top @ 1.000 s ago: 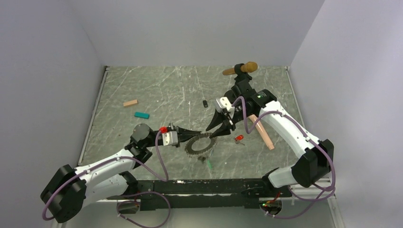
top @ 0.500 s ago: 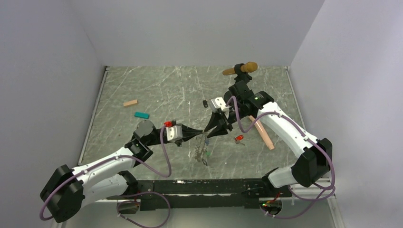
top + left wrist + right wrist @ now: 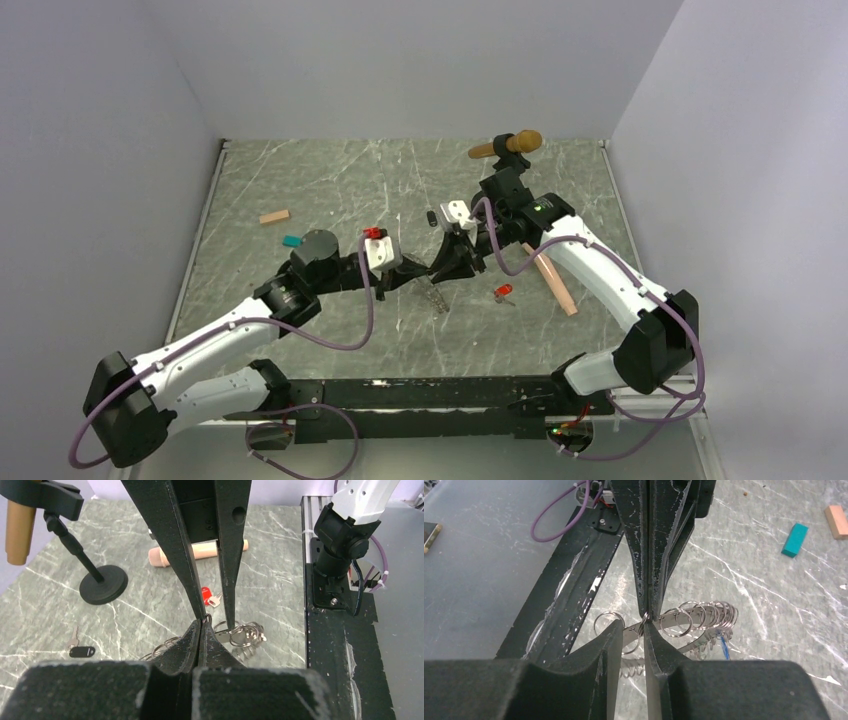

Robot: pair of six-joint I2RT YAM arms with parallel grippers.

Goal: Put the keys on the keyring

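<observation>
Left hand: clamped fully shut, its tips pinching one small loop of the keyring, which hangs clear of the table at mid-scene, bunched into a cluster of wire coils.

Right hand: reaching in from the opposite side, tip to tip with the left. Its fingers stand a narrow gap apart, astride a loop and the flat band of the ring. I cannot tell from my screens whether they press on the metal.

Keys: a red-tagged key lies flat on the table just right of the hanging ring, not touching it. A black-tagged key lies farther back, beyond both hands. A thin blue sliver dangles among the coils, too small for me to identify.

In the way: the two hands crowd the ring from both sides, so from overhead I see only its lower end dangling beneath their meeting tips. Each wrist camera looks past its own fingers straight at the other hand.

Around them: a microphone stands on its stand at the back right, its round black base on the table behind the hands. A pink cylinder lies beside the right arm. A teal block and a tan block sit at the left, well apart from the ring.
</observation>
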